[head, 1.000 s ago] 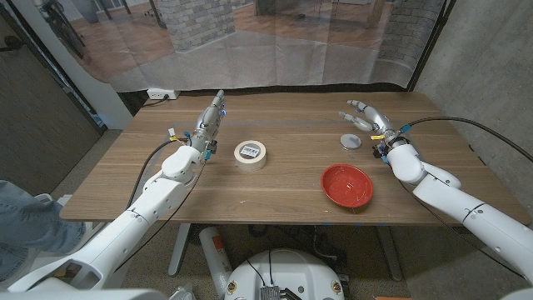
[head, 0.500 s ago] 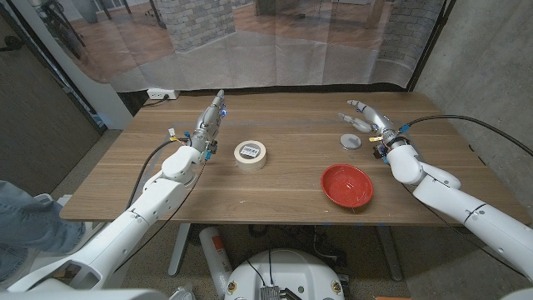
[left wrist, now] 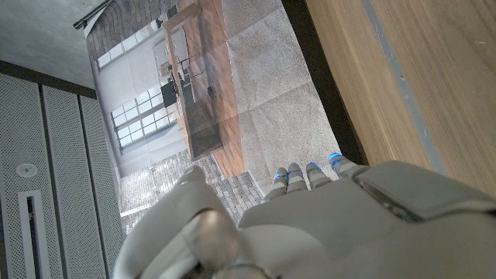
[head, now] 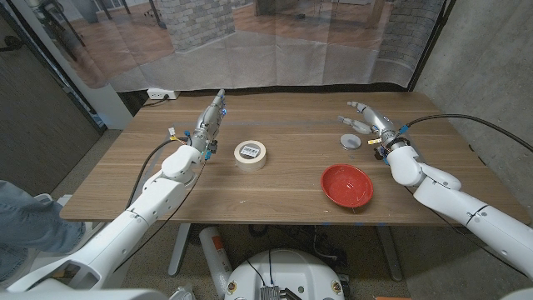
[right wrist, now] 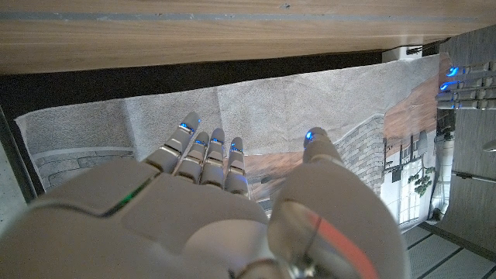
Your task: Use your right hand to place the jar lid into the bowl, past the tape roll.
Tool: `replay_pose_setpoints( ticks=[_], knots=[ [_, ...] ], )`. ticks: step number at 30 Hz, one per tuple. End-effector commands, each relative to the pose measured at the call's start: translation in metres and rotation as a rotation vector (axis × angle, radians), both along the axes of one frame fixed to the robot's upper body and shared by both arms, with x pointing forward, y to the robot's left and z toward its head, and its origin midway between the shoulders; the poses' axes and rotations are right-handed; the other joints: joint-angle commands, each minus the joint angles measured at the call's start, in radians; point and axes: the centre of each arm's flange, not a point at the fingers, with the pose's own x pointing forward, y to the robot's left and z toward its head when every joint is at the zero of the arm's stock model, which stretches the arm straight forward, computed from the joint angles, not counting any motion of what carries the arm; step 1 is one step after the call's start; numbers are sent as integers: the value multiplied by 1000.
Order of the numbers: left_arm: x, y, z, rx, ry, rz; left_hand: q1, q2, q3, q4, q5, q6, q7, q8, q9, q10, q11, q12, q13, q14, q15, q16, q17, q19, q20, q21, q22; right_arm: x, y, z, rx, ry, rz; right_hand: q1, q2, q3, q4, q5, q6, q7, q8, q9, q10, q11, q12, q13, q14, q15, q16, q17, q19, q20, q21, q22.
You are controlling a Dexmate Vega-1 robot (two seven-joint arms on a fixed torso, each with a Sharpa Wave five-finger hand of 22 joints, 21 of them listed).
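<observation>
We could see all of the jar lid [head: 351,141], because the right hand [head: 369,122] did not cover its far edge. We could tell that the fingers [head: 356,107] did not touch the lid but were well above it. The label on the tape roll [head: 251,153] was too small for us to read. The right arm [head: 466,208] was cut off at the picture's edge. In the left wrist view, the left hand [left wrist: 325,225] was cut off at the edge. A person's trouser leg was cut off at the side of the head view.
</observation>
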Motion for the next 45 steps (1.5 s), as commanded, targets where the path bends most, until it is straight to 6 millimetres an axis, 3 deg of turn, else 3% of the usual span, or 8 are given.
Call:
replay_pose_setpoints(
  ticks=[1, 9, 14, 17, 21, 23, 27, 45],
  knots=[
    [-2, -1, 1, 6, -3, -3, 5, 3, -1, -5, -3, 2, -3, -1, 3, 1, -3, -2, 1, -17, 6, -2, 1, -121, -46, -3, 4, -3, 1, 0, -36, 4, -23, 13, 3, 1, -7, 9, -12, 2, -8, 2, -13, 2, -3, 3, 2, 11, -3, 5, 13, 2, -7, 3],
    [-5, -3, 2, 8, -10, -2, 6, 5, -3, -5, -5, 10, -4, 0, 3, 9, -6, -1, 1, -10, 4, 0, 1, -115, -41, -3, 4, -5, 3, 1, -82, 14, -40, 21, -2, 1, -13, 10, -29, -6, -12, 3, -30, 9, -8, 4, -6, 21, -7, 4, 21, 28, -13, 3],
    [-6, -4, 2, 10, -10, -1, 6, 5, -4, -6, -5, 14, -4, 1, 3, 10, -8, -1, 1, -12, 4, -1, 1, -117, -39, -4, 4, -5, 3, 1, -99, 25, -45, 25, -4, -1, -16, 11, -47, -28, -16, 3, -42, 5, -11, 4, -10, 27, -7, 4, 16, 43, -24, 3],
    [-6, -6, 2, 10, -11, -2, 6, 6, -4, -6, -5, 15, -4, 0, 3, 11, -9, -1, 1, -14, 3, -2, 1, -120, -38, -5, 4, -5, 3, 1, -108, 33, -50, 27, -5, -2, -17, 11, -50, -37, -14, 3, -47, -1, -10, 5, -18, 32, -9, 4, 7, 70, -34, 2],
    [-7, -7, 1, 8, -11, -3, 6, 6, -5, -6, -6, 16, -4, 0, 3, 13, -8, -1, 1, -16, 3, -3, 1, -120, -37, -6, 4, -6, 3, 2, -125, 44, -57, 30, -6, -3, -19, 12, -53, -44, -13, 4, -49, -4, -10, 5, -19, 39, -9, 3, 5, 86, -40, 2],
    [-7, -7, 1, 8, -11, -3, 7, 6, -5, -6, -6, 18, -4, 1, 3, 12, -7, -2, 1, -16, 4, -3, 1, -120, -37, -6, 4, -6, 4, 2, -133, 50, -65, 34, -8, -4, -22, 13, -58, -48, -12, 4, -53, -4, -9, 6, -22, 41, -9, 3, 6, 125, -48, 2],
    [-8, -7, 0, 12, -9, -2, 7, 7, -6, -6, -6, 19, -4, 0, 3, 13, -6, -2, 2, -16, 5, -3, 2, -121, -35, -7, 5, -5, 5, 4, -137, 57, -76, 34, -8, -6, -21, 14, -65, -52, -12, 4, -60, -7, -9, 6, -25, 48, -8, 3, 19, 166, -53, 2],
    [-8, -4, 4, 14, -17, -1, 8, 10, -8, -6, -8, 20, -7, -3, 3, 13, -9, -4, 2, -19, -2, -4, 2, -122, -34, -9, 5, 2, 9, 6, -176, 110, -124, 51, -10, -6, -29, 15, -77, -50, -11, 4, -70, -7, -9, 7, -27, 60, -8, 1, 44, 200, -61, 2]
  ],
)
